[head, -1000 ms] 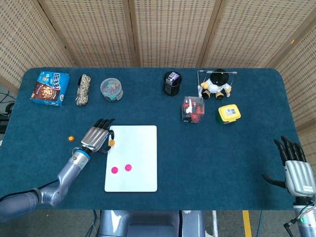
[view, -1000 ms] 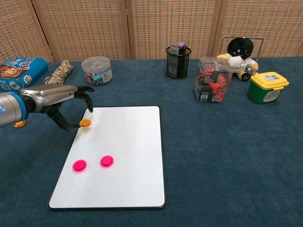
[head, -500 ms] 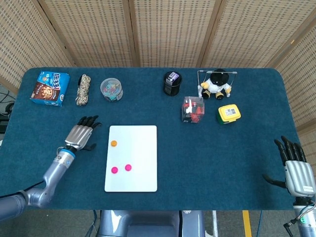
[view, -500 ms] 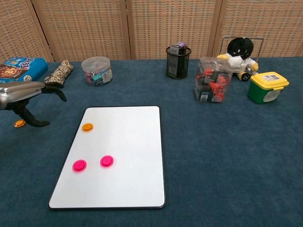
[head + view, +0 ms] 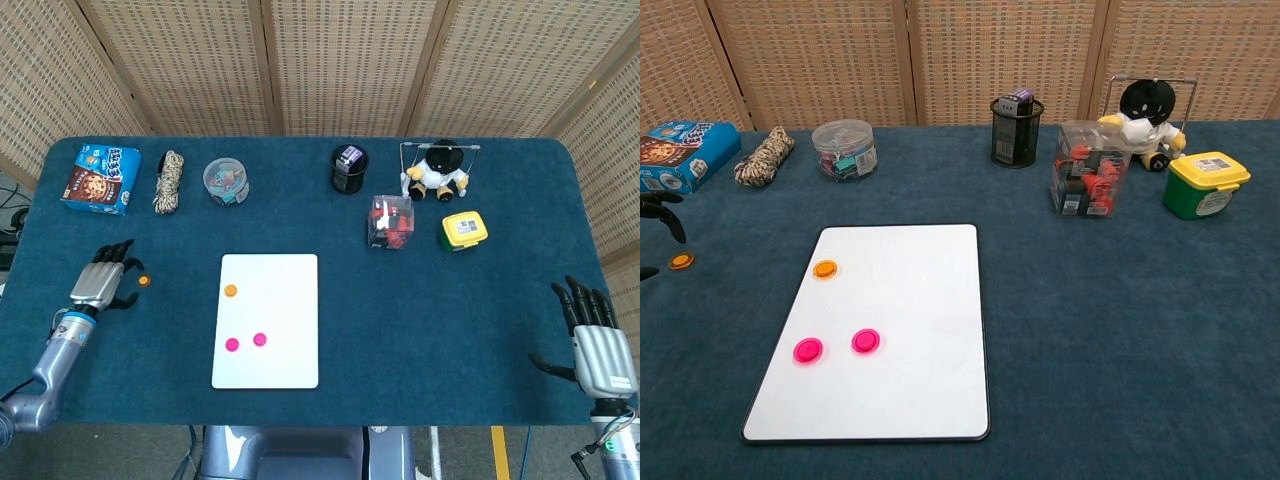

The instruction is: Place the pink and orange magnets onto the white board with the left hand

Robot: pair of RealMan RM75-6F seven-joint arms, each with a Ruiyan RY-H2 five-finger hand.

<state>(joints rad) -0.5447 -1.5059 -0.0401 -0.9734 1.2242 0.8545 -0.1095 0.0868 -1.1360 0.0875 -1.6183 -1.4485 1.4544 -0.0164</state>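
Left hand [image 5: 100, 283], fingers spread and empty, beside a round orange magnet [image 5: 144, 280] on felt; right hand [image 5: 598, 345] likewise empty

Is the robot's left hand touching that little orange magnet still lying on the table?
Cannot tell. In the head view the left hand reaches right beside the orange magnet, fingertips close, but no clear gap or contact shows; the chest view cuts most of the hand off.

Two pink magnets [image 5: 808, 350] [image 5: 866, 341], two orange magnets [image 5: 825, 269] [image 5: 681, 261], one white board [image 5: 910, 330]
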